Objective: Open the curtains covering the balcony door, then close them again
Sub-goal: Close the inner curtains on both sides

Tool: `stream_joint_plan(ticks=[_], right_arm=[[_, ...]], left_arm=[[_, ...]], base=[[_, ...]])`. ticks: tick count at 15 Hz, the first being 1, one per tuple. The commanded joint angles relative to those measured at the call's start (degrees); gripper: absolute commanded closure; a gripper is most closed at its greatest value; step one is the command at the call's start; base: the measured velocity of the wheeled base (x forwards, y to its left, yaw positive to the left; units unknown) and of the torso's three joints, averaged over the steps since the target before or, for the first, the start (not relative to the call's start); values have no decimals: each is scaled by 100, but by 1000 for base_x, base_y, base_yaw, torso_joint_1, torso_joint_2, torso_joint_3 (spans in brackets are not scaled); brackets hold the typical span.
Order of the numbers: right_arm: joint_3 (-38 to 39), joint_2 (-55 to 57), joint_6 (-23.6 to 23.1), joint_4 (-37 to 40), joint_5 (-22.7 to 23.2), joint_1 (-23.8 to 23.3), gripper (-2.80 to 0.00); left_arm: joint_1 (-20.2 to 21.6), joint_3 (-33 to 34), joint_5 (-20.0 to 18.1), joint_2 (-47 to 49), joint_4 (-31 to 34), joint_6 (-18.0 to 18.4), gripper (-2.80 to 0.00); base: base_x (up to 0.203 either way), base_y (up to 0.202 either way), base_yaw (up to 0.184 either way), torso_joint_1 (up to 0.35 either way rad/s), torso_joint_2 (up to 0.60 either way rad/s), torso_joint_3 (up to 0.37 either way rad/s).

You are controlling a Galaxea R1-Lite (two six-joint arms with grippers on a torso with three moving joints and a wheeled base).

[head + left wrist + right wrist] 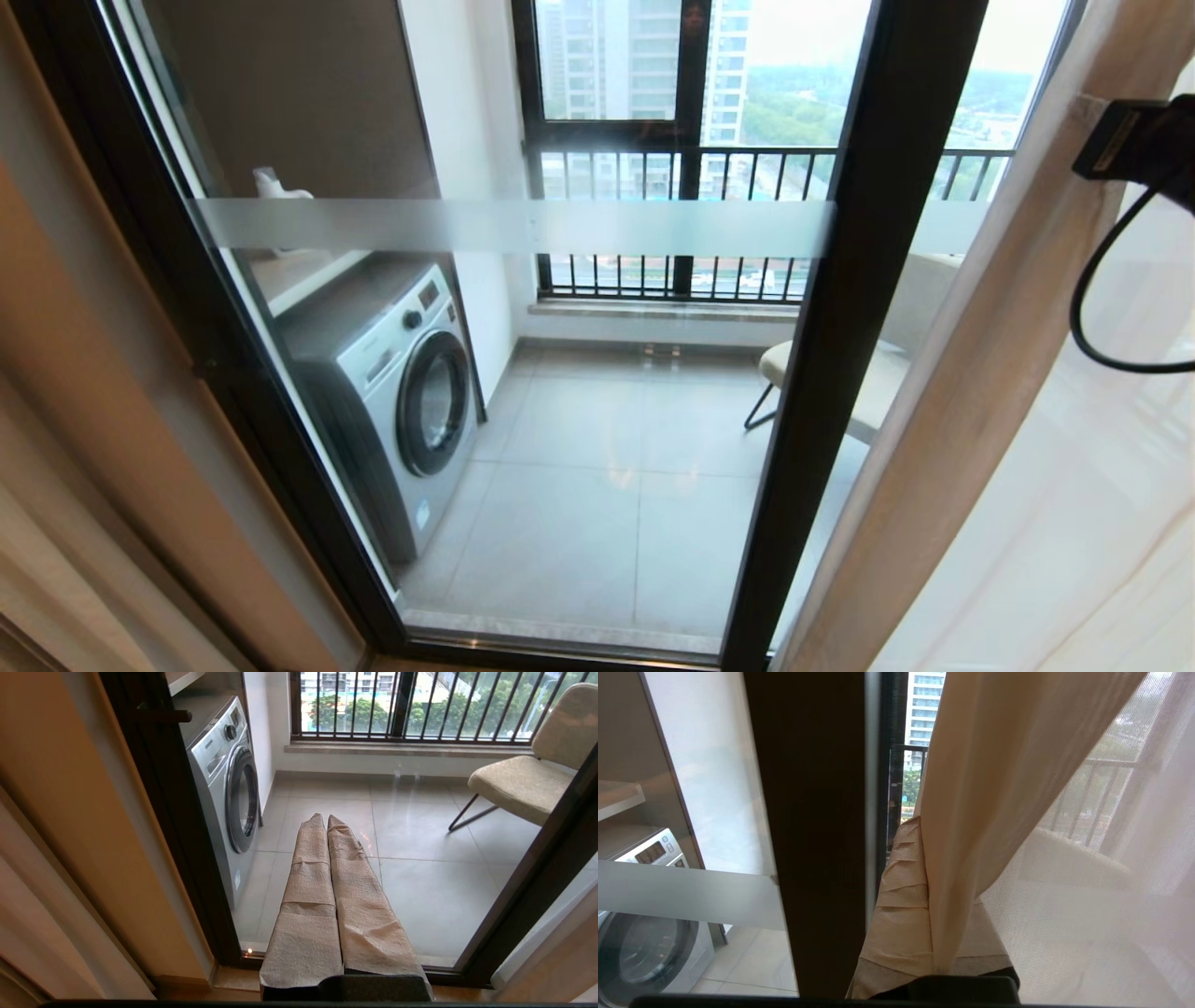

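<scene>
The balcony door (845, 308) is glass in thick black frames, crossed by a frosted strip (523, 227). Most of the glass is uncovered. A cream sheer curtain (1074, 504) hangs at the right, its folded edge (971, 392) slanting across the right pane. A heavier beige drape (65, 448) is bunched at the far left. My right gripper (924, 828) is shut on the sheer curtain's edge (952, 858), which runs down between its tan-wrapped fingers (899, 896); one finger is veiled by the fabric. My left gripper (325, 817) is shut and empty, low in front of the glass.
Behind the glass stand a washing machine (401, 392) on the left, a padded chair (878, 373) on the right, and a black-framed window with railing bars (672, 187). A black part of my right arm with a looped cable (1134, 140) shows at the right edge.
</scene>
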Motion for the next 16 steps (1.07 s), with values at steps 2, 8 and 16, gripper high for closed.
stream_joint_plan(ticks=[2, 8, 16], right_arm=[[-3, -22, -7, -22, 5, 1, 0], [6, -72, -7, -18, -4, -1, 0], [24, -94, -7, -22, -4, -1, 0]], left_arm=[[0, 0, 2, -2, 2, -1, 0], [0, 0, 2, -2, 2, -1, 0], [0, 0, 2, -2, 1, -1, 0]], base=[[0, 193, 3, 4, 1, 2], [0, 190, 2, 2, 2, 2], [0, 191, 1, 3, 3, 2]])
